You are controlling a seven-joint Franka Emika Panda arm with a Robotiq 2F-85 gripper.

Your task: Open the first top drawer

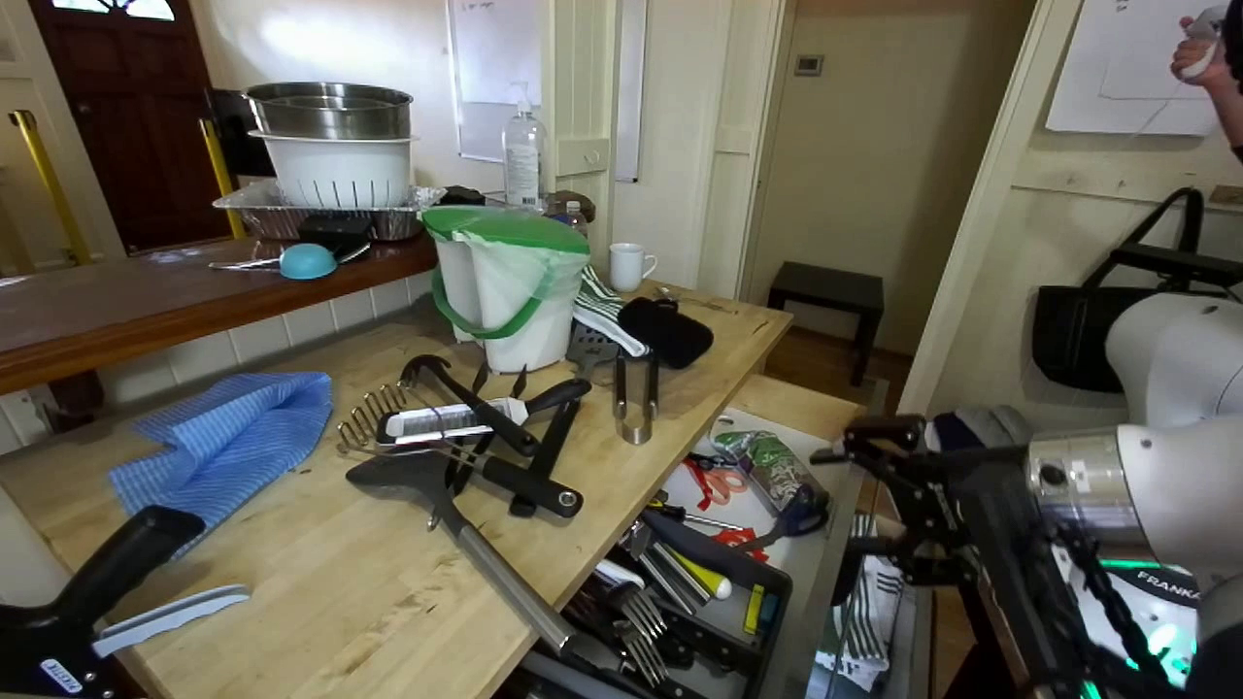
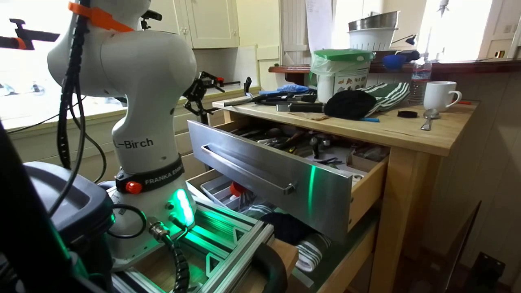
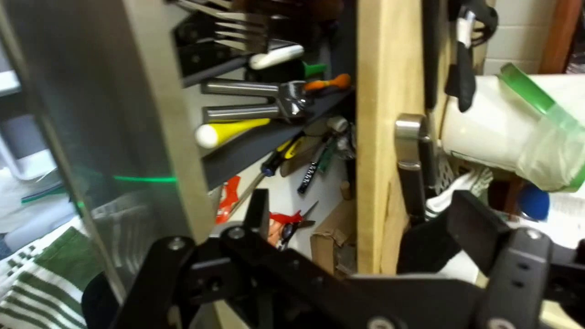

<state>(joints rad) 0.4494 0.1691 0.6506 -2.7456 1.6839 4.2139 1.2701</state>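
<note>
The top drawer stands pulled out below the wooden counter, its steel front [image 2: 285, 169] with a bar handle [image 2: 244, 168] facing the robot. Inside it [image 1: 816, 558] are forks, knives, screwdrivers, scissors and packets. The wrist view looks down past the drawer front [image 3: 100, 105] into the same jumble. My gripper [image 1: 840, 510] is open and empty. In an exterior view the gripper [image 2: 220, 99] is above the drawer's front end, apart from the handle. In the wrist view the fingers [image 3: 361, 219] spread, one over the drawer inside, one over the counter side, with the counter edge between.
A lower drawer [image 2: 358, 248] with towels is also out. The counter [image 1: 320, 544] bears utensils, a blue cloth [image 1: 233, 427], a white bin with green lid [image 1: 515, 291], a black mitt [image 1: 670, 332] and a mug [image 1: 629, 267]. A dark cutlery tray [image 1: 777, 592] sits in the drawer.
</note>
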